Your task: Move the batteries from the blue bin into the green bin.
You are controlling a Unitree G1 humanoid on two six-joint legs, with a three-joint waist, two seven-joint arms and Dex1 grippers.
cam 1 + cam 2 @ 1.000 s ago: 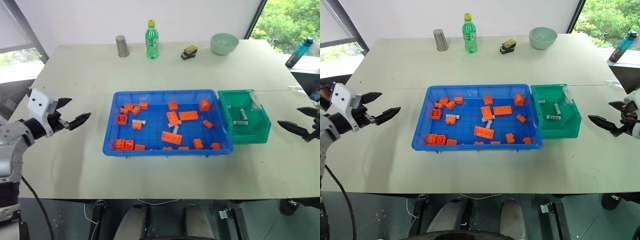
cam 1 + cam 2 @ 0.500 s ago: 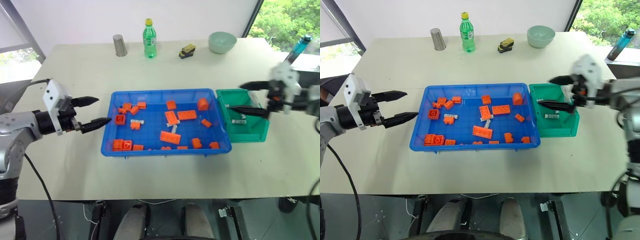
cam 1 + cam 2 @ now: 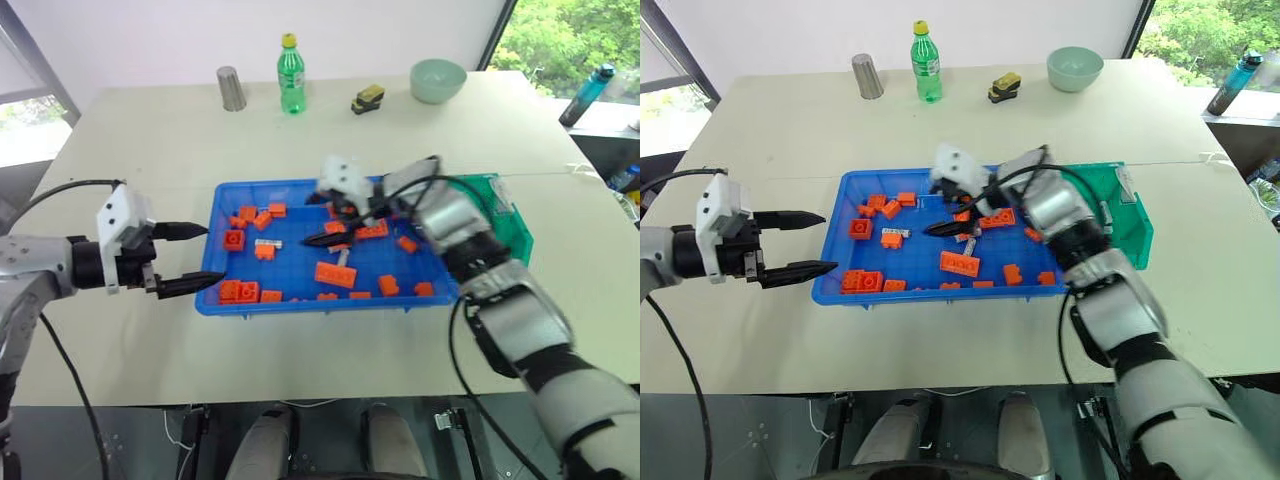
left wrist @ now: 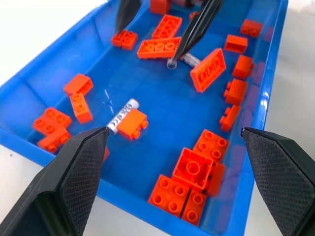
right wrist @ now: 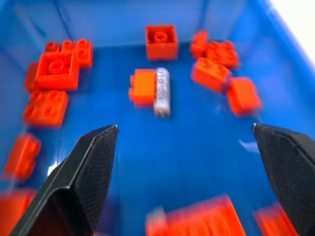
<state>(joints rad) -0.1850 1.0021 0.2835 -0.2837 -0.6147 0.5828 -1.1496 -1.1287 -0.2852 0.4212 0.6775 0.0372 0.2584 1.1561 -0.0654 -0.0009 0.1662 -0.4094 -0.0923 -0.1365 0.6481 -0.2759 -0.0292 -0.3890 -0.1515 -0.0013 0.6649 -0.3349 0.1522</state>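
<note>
With my right arm reaching across the blue bin (image 3: 215, 297), my right gripper (image 3: 330, 225) hangs over the middle of it, fingers spread wide and holding nothing. Just below its lower fingertip lies one battery (image 4: 189, 59), touching an orange brick (image 4: 207, 69). Another battery (image 5: 162, 90) rests flat against a small orange brick (image 5: 143, 86) toward the bin's left end. My left gripper (image 3: 190, 257) sits at the bin's left rim, jaws wide apart and empty, pointing in over the bricks. Beside the bin's right end, touching it, stands the green bin (image 3: 511, 212), partly hidden behind my right arm, all on the pale surface (image 3: 140, 130).
</note>
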